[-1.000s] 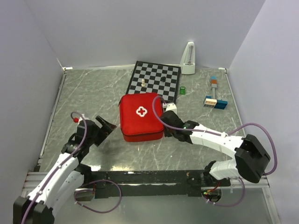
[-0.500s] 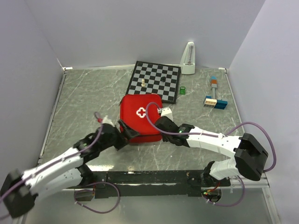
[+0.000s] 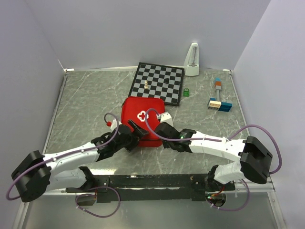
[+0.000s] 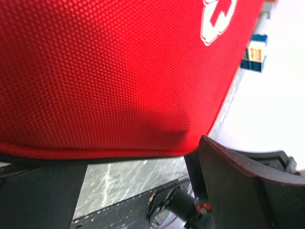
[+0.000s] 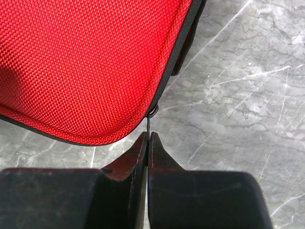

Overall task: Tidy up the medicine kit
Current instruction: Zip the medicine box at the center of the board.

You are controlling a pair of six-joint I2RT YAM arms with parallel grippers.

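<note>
Just beyond right claw, medicine kit corner

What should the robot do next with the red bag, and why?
Probably close the left jaws on the medicine kit: they stand open around its near edge, while the right jaws pinch the zipper pull, so the kit needs holding before pulling.

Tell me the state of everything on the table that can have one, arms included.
Kit: looks closed, lying flat, cross up.
Zip pull: pinched by the right gripper.
Right gripper: jaws shut on the zip pull.
Left gripper: jaws open at the kit's near edge, holding nothing.
Chessboard: flat, one pale piece standing on it.
Metronome: upright.
</note>
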